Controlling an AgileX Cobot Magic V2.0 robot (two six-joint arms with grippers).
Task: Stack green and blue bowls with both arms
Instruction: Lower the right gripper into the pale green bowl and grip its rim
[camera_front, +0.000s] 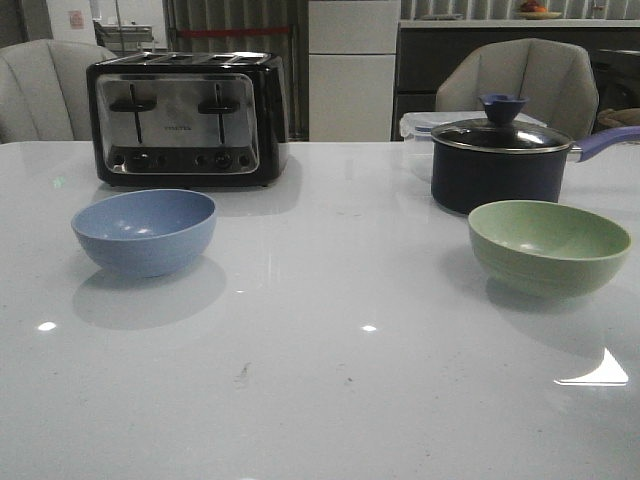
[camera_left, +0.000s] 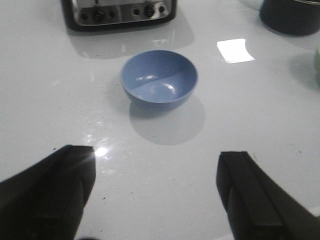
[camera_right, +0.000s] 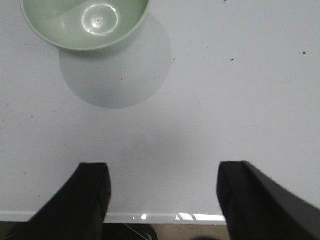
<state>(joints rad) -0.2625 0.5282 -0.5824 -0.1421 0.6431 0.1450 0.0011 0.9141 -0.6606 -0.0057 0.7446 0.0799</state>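
The blue bowl (camera_front: 146, 230) stands upright and empty on the left of the white table, in front of the toaster. On the right stands the green bowl (camera_front: 549, 246), also empty, just in front of the saucepan. Neither arm shows in the front view. In the left wrist view my left gripper (camera_left: 155, 170) is open over bare table, well short of the blue bowl (camera_left: 159, 80). My right gripper (camera_right: 162, 180) is open too, above the table's near edge, with the green bowl (camera_right: 85, 22) some way ahead of its fingers.
A black and chrome toaster (camera_front: 187, 118) stands at the back left. A dark lidded saucepan (camera_front: 500, 163) with a purple handle sits at the back right, a clear plastic box (camera_front: 418, 127) behind it. Chairs stand beyond the table. The table's near edge (camera_right: 165, 217) lies under the right gripper.
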